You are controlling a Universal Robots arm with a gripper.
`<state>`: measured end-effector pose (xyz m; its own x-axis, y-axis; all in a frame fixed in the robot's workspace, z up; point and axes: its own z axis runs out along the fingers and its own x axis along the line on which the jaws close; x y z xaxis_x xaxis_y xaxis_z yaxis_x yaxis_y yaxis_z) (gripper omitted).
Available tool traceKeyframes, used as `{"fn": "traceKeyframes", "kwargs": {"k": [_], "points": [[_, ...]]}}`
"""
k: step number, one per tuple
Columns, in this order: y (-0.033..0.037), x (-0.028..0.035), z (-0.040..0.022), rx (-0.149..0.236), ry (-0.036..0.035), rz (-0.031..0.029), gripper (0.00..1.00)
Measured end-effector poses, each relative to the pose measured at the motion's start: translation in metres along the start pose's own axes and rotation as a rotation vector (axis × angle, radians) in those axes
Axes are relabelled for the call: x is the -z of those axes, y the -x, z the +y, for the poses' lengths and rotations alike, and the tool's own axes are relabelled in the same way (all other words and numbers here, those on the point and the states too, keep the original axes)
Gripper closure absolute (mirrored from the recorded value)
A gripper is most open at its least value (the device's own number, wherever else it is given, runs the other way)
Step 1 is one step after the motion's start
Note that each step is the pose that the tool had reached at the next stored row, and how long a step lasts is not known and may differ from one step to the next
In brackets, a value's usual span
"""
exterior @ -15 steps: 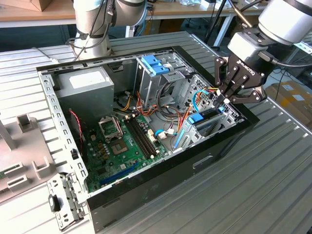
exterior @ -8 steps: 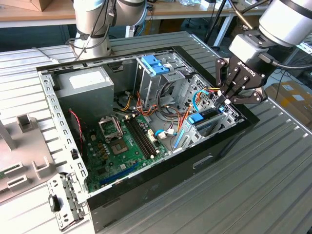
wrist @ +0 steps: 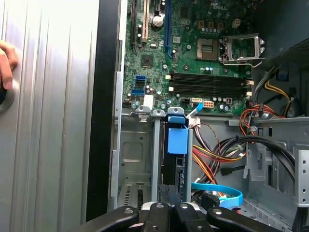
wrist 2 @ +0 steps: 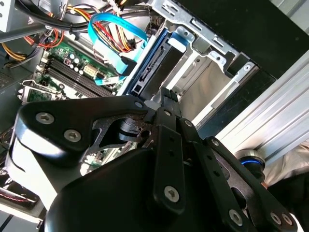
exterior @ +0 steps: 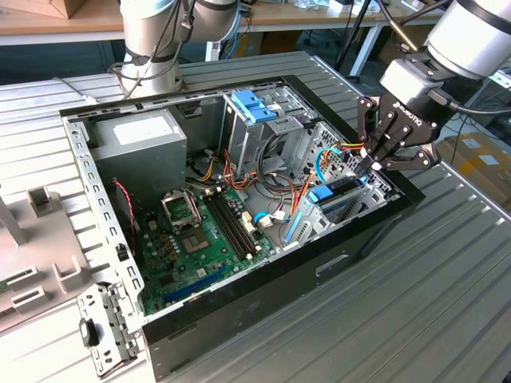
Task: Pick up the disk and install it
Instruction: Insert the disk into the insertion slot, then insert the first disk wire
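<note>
At the exterior view's left, the grey power supply sat in the upper corner of the open computer case, and the green motherboard lay in the centre. More to the right, the disk stood on its edge inside the drive cage at the case's right end, with its blue carrier tab visible in the first wrist view. The gripper hung at the right, just over the disk's end, its fingers closed together and grasping nothing. I judged the disk nearly seated. To seat it well, the push should go straight along the rails, gently, keeping the blue cable free
</note>
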<state>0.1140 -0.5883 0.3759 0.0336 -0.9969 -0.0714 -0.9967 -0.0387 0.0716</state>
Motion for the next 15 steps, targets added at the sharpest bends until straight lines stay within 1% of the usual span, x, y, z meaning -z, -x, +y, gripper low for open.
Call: {"fn": "traceKeyframes", "kwargs": {"k": [3,15], "points": [[-0.0001,-0.0001,-0.0030,0.000,0.0000,0.0002,0.89],[-0.0002,-0.0006,-0.0042,0.000,0.0000,0.0002,0.89]]}}
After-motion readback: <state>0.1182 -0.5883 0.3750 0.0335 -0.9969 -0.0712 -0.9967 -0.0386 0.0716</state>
